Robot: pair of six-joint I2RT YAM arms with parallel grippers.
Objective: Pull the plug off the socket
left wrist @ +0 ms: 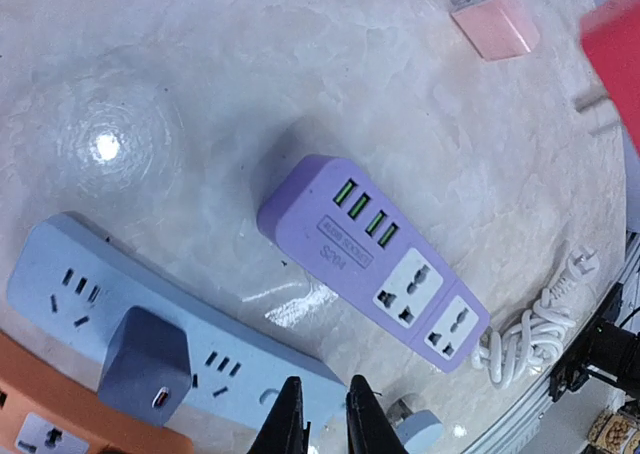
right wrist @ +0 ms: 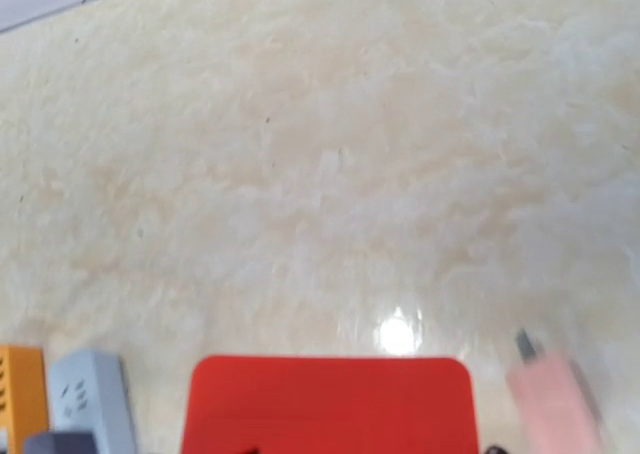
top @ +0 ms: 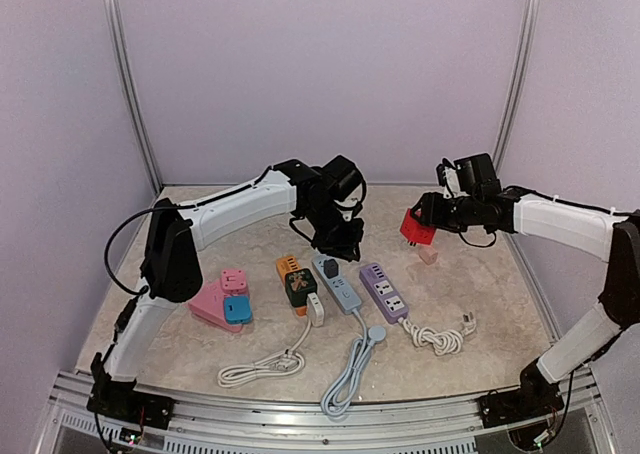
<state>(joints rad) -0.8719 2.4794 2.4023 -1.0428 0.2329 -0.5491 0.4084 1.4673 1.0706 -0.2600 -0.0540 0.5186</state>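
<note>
**Item: socket-strip set on marble-patterned tabletop (top: 200,359)**

**Task piece.** A dark grey plug (left wrist: 145,366) sat in the blue power strip (left wrist: 60,284), near its far end. By position it was judged the next plug to be pulled.

**Left end effector** (left wrist: 325,389). It hung just above the blue strip, beside the grey plug and not over it. The jaws were parted by a narrow gap and held nothing.

**Right end effector** (top: 428,217). It was raised at the far right and clamped on a red plug (top: 414,230).

**Hazards, as judged**
- The jaw gap looked too narrow for the grey plug's body, so a descent without widening would strike its top.
- No strip was held down, so an upward pull could lift the blue strip along with the plug.
- The purple power strip (left wrist: 370,259) lay close alongside, so a sideways swing could knock it.

**Count**
- Power strips: four, namely the pink power strip (top: 212,304), the orange power strip (top: 288,267), the blue one and the purple one.
- Plugs clearly seated: three, namely the grey one, a dark green plug (top: 300,286) on the orange strip and a teal plug (top: 237,310) on the pink strip.
- Plugs out of a socket, the strips' own cord plugs aside: two, namely the red one, held, and a pink plug (top: 428,255) lying on the tabletop below it.
- Coiled cords: three
- Sockets on the purple strip: all empty
</note>
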